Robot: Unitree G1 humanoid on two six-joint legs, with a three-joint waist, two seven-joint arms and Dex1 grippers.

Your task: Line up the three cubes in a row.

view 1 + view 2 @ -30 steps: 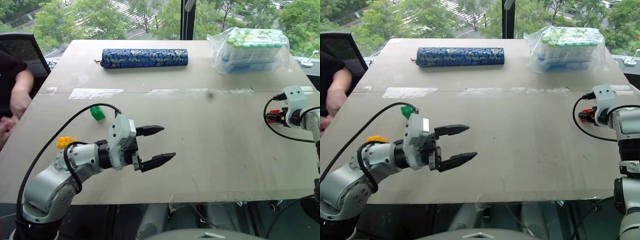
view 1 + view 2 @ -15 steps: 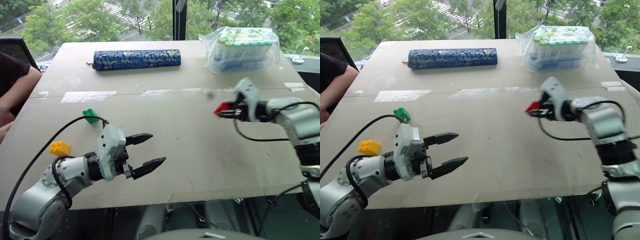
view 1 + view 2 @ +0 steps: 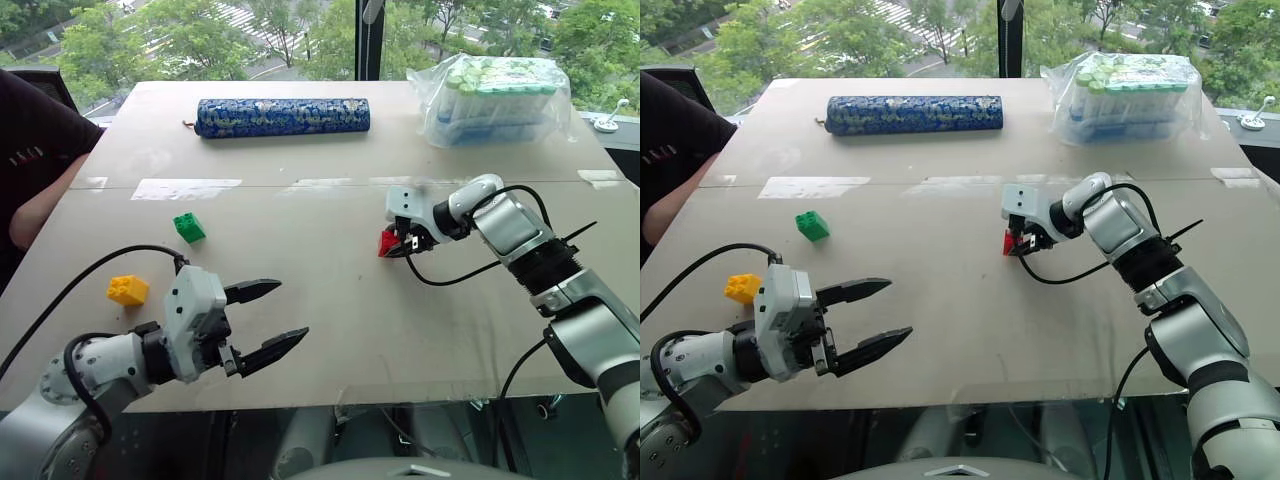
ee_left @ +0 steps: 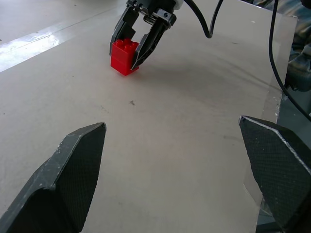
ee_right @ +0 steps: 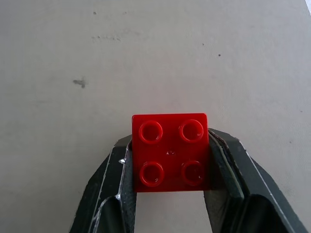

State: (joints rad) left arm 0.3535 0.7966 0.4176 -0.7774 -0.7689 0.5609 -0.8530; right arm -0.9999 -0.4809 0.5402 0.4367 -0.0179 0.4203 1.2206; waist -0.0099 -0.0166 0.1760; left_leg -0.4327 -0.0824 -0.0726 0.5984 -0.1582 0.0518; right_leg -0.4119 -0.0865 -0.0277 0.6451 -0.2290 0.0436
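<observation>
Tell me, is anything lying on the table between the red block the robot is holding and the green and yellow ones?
Nothing visible. The right tool grips the red cube; bare table stretches between it and the green cube and yellow cube.

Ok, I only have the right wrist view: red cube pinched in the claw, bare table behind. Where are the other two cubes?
Observer: The green cube and the yellow cube lie on the table's left part, apart from each other, green farther from the robot.
Operator: Is the red one down on the table?
Observer: In the left wrist view the red cube looks to rest on the surface, with the right claw shut on it.
Operator: And the left claw?
Observer: The left claw is open, holding nothing, above the table's near edge, right of the yellow cube.
</observation>
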